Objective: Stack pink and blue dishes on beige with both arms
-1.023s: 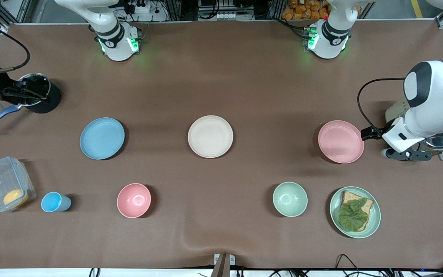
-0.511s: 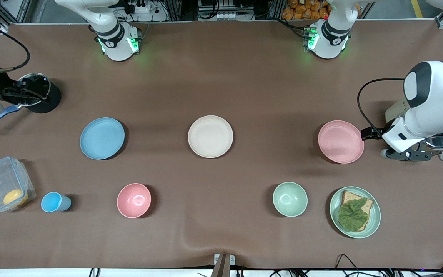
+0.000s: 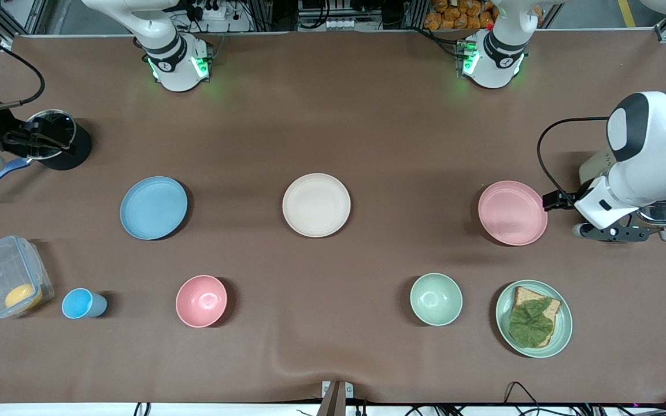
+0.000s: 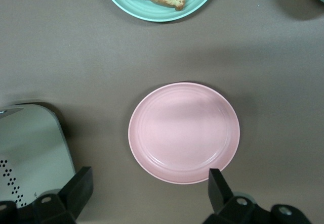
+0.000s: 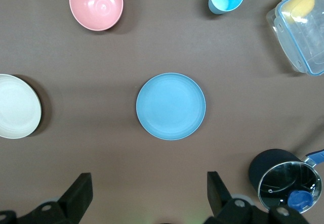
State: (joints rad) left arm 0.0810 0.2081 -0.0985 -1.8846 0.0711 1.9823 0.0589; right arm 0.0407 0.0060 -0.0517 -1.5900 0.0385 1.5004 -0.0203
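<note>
With fingers (image 4: 77,187) spread wide and holding nothing, the left gripper (image 4: 149,193) hovers over the pink plate (image 3: 512,212), which lies flat on the table (image 3: 333,115), well apart from the beige plate (image 3: 316,205) toward the left arm's end. Right gripper (image 5: 149,193), fingers (image 5: 80,189) likewise wide and empty, hangs over the blue plate (image 3: 154,208), which lies well apart from the beige plate toward the right arm's end.
</note>
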